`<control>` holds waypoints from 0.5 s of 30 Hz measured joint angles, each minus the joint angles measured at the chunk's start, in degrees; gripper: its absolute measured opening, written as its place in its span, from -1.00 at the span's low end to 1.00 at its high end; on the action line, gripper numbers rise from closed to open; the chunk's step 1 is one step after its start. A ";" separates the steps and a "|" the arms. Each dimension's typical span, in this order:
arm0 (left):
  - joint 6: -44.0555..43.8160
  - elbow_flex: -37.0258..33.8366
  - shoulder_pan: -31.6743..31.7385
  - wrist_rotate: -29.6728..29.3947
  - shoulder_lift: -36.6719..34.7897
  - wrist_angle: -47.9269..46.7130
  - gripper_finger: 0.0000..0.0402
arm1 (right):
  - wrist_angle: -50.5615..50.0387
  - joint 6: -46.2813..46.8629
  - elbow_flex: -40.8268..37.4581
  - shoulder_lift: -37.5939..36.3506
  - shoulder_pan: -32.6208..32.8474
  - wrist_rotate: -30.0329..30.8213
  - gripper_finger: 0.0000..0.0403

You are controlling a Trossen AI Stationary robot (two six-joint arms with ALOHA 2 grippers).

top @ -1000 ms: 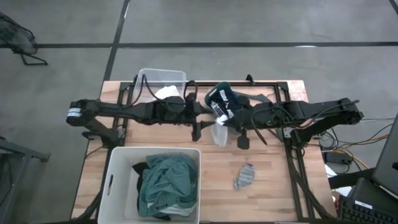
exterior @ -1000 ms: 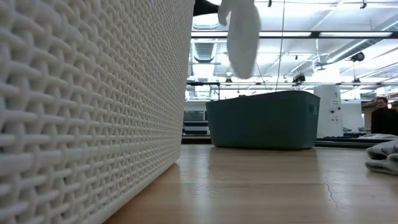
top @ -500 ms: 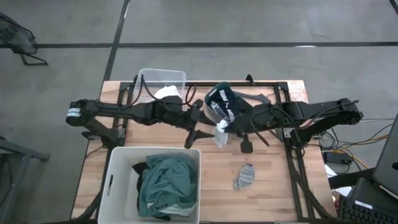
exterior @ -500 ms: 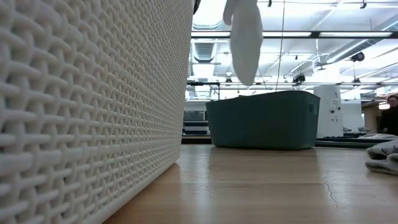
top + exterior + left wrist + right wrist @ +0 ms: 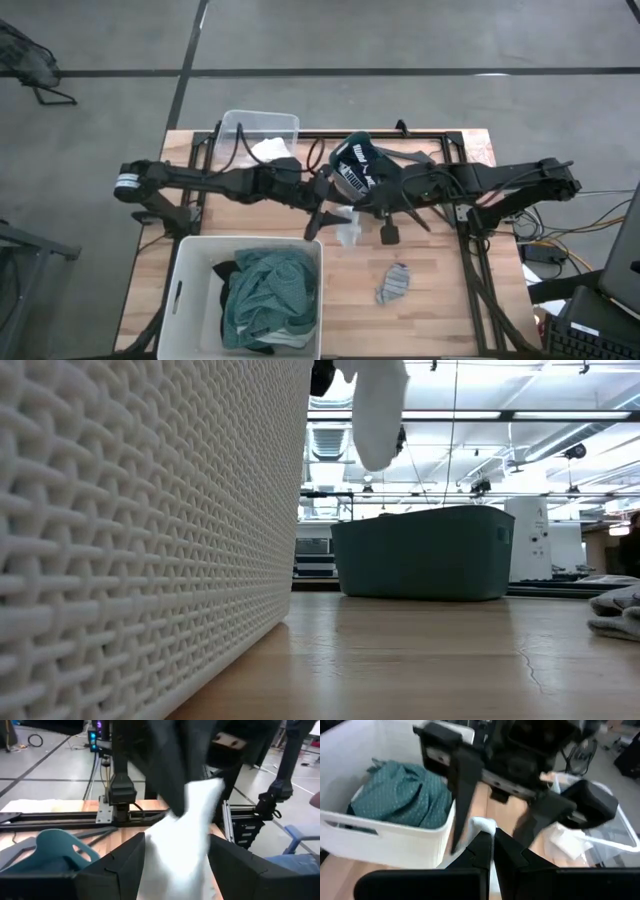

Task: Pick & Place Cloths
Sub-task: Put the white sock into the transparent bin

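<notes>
A white cloth (image 5: 348, 230) hangs in the air over the table's middle, between my two grippers. My right gripper (image 5: 492, 840), reaching in from the right (image 5: 360, 212), is shut on it. My left gripper (image 5: 177, 842) is open and comes from the left (image 5: 328, 218); its two fingers stand on either side of the hanging cloth (image 5: 182, 850). A grey cloth (image 5: 393, 285) lies flat on the table nearer the front. Teal-green and black cloths (image 5: 265, 290) fill the white tub (image 5: 180, 290). A dark cloth with white stripes (image 5: 358, 163) lies in the teal basket (image 5: 420, 550). My right gripper pinches the white cloth's upper end (image 5: 481, 824) between its two shut fingers, coming from the table's right and slanting down. The cloth hangs slack below, clear of the table (image 5: 375, 415). One layer or several, I cannot tell. My left gripper's open fingers (image 5: 130, 865) flank the hanging cloth; I cannot tell whether they touch it.
A clear bin (image 5: 260, 130) with a white cloth inside stands at the far left. The white tub's woven wall (image 5: 140, 540) fills the near left. Bare wood lies at the near right around the grey cloth (image 5: 618, 610). A black frame rail (image 5: 470, 250) crosses the right side.
My left gripper has moved toward the table's right and near edge, up to the hanging white cloth. My right gripper has carried the cloth a little toward the table's left and near edge; the cloth still hangs clear of the table.
</notes>
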 joint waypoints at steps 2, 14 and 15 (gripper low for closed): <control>0.00 0.00 0.08 -0.06 0.08 0.04 0.07 | 0.86 0.02 0.00 -0.04 -0.03 0.04 -0.96; 6.77 0.00 -0.18 -0.09 0.13 -0.95 -0.84 | 0.67 0.76 -0.20 -0.02 -0.18 0.39 -0.94; 7.17 0.00 -0.15 -0.10 -0.04 -1.41 -0.90 | 0.59 1.36 -0.25 -0.02 -0.18 0.35 -0.93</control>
